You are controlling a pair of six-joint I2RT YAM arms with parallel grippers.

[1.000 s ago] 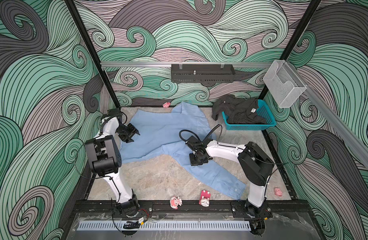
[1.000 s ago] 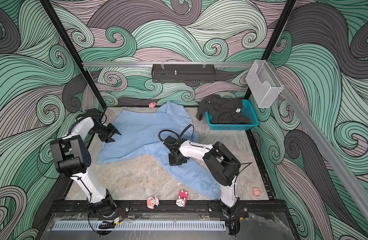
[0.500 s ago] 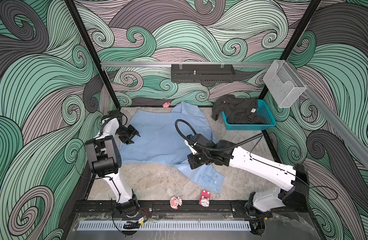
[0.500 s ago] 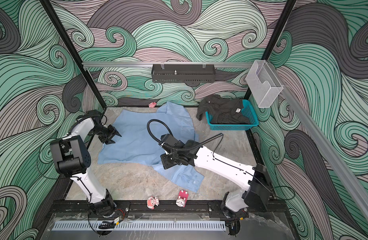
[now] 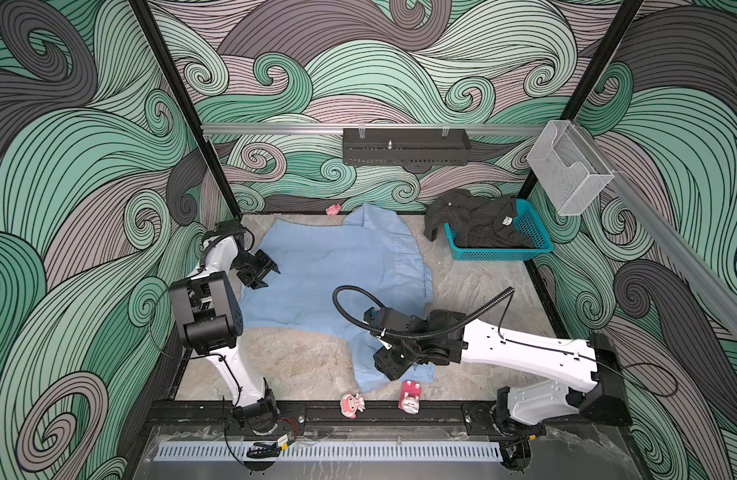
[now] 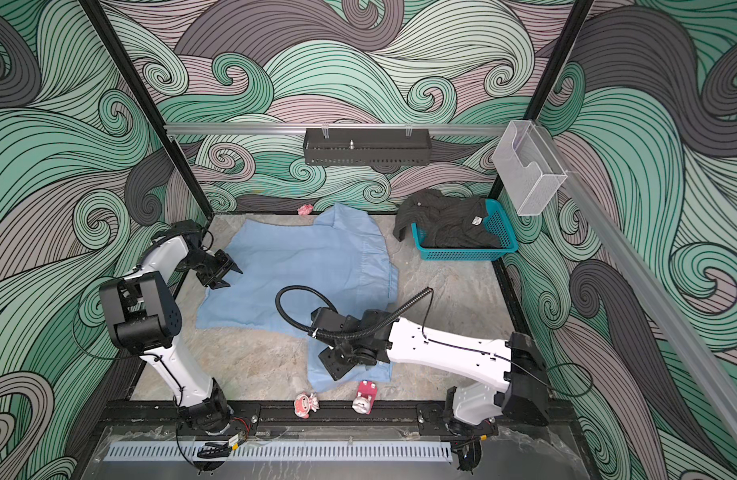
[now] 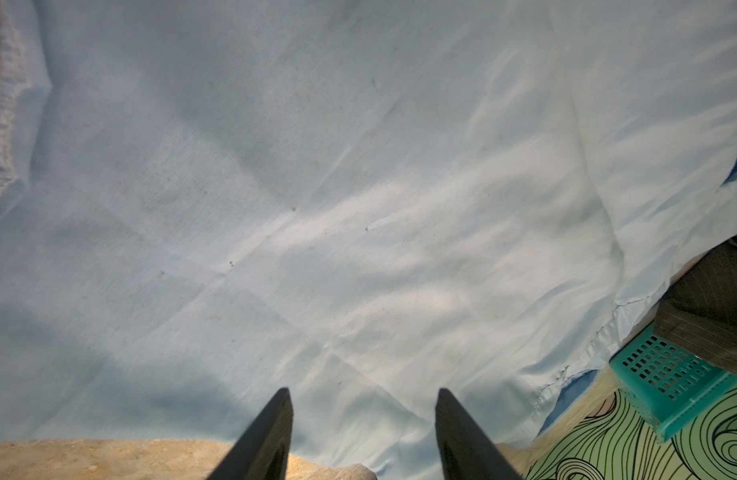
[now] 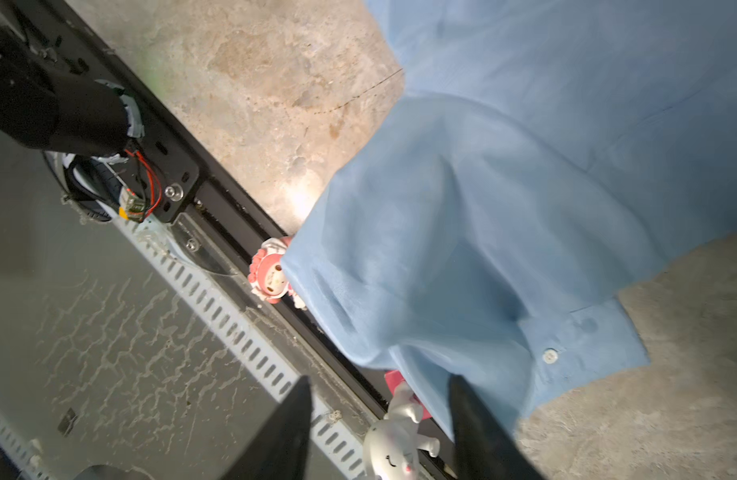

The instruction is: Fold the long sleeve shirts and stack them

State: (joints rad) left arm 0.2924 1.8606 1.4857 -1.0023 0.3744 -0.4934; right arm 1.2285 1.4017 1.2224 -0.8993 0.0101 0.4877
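The light blue long sleeve shirt point(image 5: 337, 270) point(image 6: 308, 266) lies spread on the table, collar toward the right. One of its sleeves is bunched near the front edge, cuff and button point(image 8: 583, 345) showing. My right gripper point(image 5: 387, 372) point(image 6: 333, 372) point(image 8: 379, 380) hangs open just above that bunched sleeve, nothing between its fingers. At the shirt's left edge my left gripper point(image 5: 271, 277) point(image 6: 234, 277) point(image 7: 363, 392) stands open and low over the cloth point(image 7: 358, 187). The dark shirt point(image 5: 479, 220) point(image 6: 446, 222) is heaped in the teal basket point(image 5: 500, 251) point(image 6: 466, 252) at the back right.
A pink figurine point(image 5: 352, 405) and a red and white toy point(image 5: 409, 397) lie on the black front rail, right by the sleeve. A small pink object point(image 5: 332, 209) sits at the back wall. A silver mesh box point(image 5: 566, 178) hangs at the right.
My right arm pulled the sleeve in from the front right and bunched it toward the front edge, then its jaws opened and let go. The left arm stayed still.
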